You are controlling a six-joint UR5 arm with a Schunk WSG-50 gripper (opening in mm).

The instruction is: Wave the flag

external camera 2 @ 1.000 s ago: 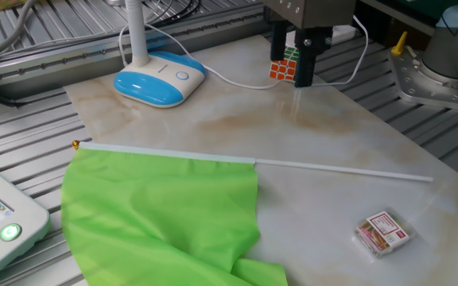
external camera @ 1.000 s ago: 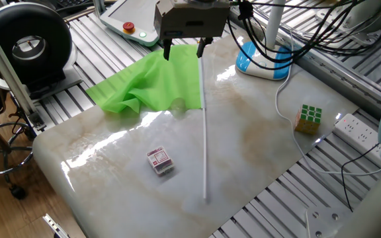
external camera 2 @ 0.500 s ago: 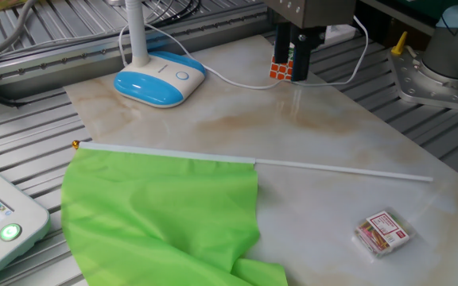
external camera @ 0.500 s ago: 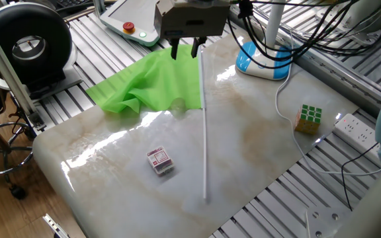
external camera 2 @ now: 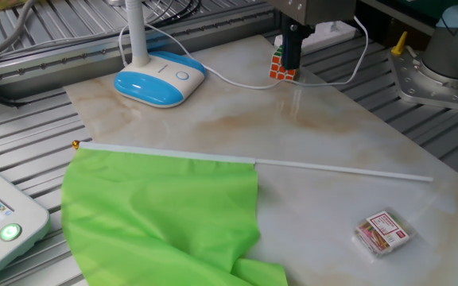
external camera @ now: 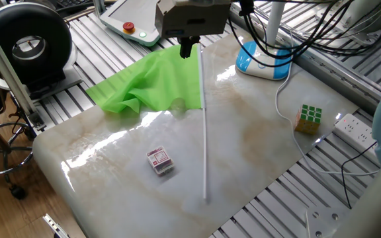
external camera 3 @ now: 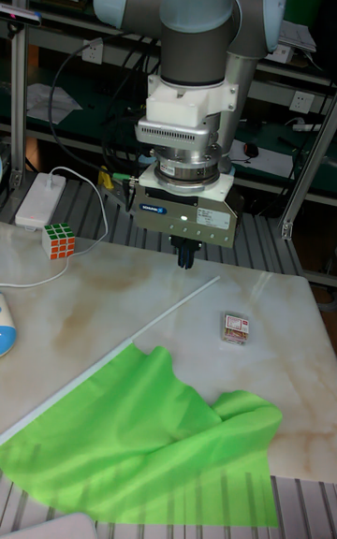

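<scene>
The flag lies flat on the marble table: its lime-green cloth (external camera: pixel 151 82) (external camera 2: pixel 157 208) (external camera 3: pixel 140 436) is crumpled at one end, and the thin white stick (external camera: pixel 205 132) (external camera 2: pixel 340 168) (external camera 3: pixel 168 307) runs on across the tabletop. My gripper (external camera: pixel 188 50) (external camera 2: pixel 291 57) (external camera 3: pixel 186 258) hangs in the air above the table, well clear of the stick. Its two dark fingers are pressed together and hold nothing.
A blue-and-white lamp base (external camera: pixel 263 59) (external camera 2: pixel 159 78) stands at the table's edge with its cable trailing. A Rubik's cube (external camera: pixel 308 118) (external camera 3: pixel 59 240) and a small card box (external camera: pixel 160 160) (external camera 2: pixel 382 232) (external camera 3: pixel 235 327) lie on the table. A power strip (external camera: pixel 358 130) sits beside it.
The gripper's fingers have come together from wide open to shut, with nothing between them. The arm has not moved. The flag has not moved.
</scene>
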